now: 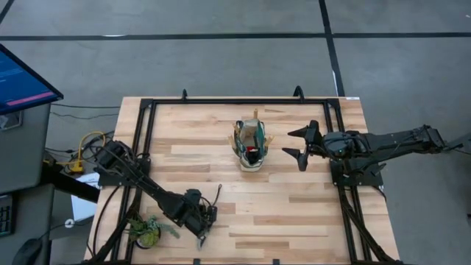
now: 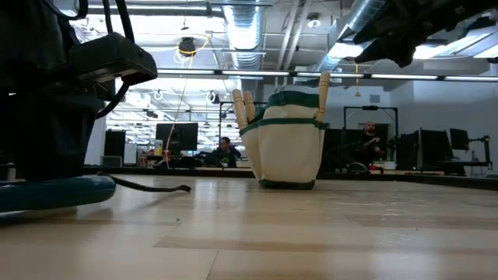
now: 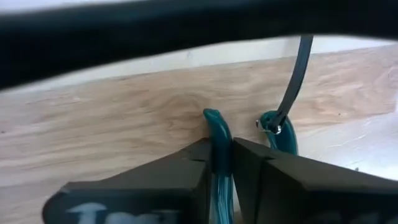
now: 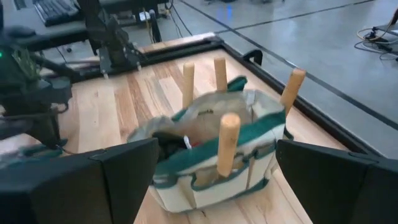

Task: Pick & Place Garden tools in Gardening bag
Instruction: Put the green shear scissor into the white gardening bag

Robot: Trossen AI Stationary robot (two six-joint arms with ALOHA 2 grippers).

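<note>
Teal-handled tool [image 3: 219, 146]: the left gripper [image 3: 221, 163] is pinched onto one of its two teal grip ends, near the front-left of the bench [image 1: 309, 213]. A thin dark strap [image 3: 297, 74] runs away from the second teal end, just beside the grip. In the high view this tool [image 1: 218, 196] lies flat, with the leafy plant clump [image 1: 145, 230] near it.

Recommended procedure for the lift:
- Raise straight up first. The hold is at one end, so the strap will likely droop or swing.
- Carry high enough to pass the wooden handles [image 4: 229, 144] standing in the gardening bag [image 1: 251, 145] at bench centre.
- Lower the tool tip-first into a free gap, then release.

The right gripper [image 1: 300, 143] waits just beside the bag, fingers spread wide. It could steady the soft rim, which may otherwise tip or fold.
</note>
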